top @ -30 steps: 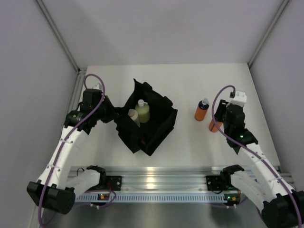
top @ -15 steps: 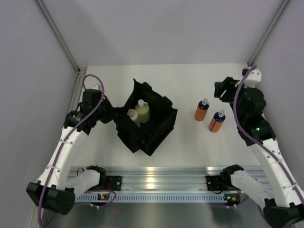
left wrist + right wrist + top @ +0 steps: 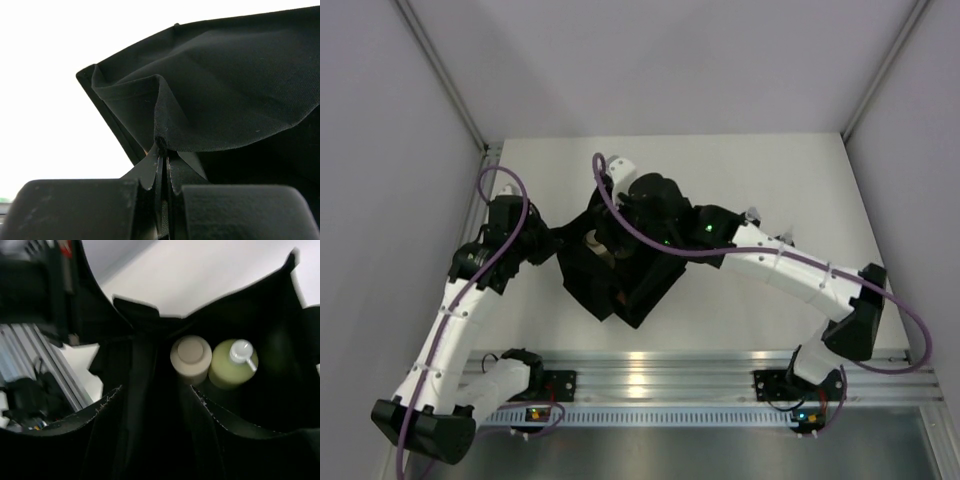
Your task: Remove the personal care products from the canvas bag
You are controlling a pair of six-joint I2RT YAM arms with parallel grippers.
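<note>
The black canvas bag [image 3: 620, 295] stands left of centre on the white table. My left gripper [image 3: 552, 245] is shut on its left rim, the fabric [image 3: 225, 90] pinched between the fingertips [image 3: 162, 147]. My right arm stretches across from the right, and my right gripper [image 3: 608, 240] hangs open over the bag's mouth. In the right wrist view, the beige cream-capped bottle [image 3: 191, 357] and the yellow-green bottle [image 3: 232, 365] stand side by side inside the bag, just beyond the open gripper [image 3: 155, 400]. Nothing lies between its fingers. My right arm covers the orange bottles; only their tops peek out.
An aluminium rail [image 3: 650, 375] carrying both arm bases runs along the near edge. Grey walls close in the table on the left, back and right. The bag's floppy sides [image 3: 280, 300] rise around the right gripper.
My right arm left the two orange bottles standing at the right and swung left across the table to above the bag. The left gripper kept its hold on the rim.
</note>
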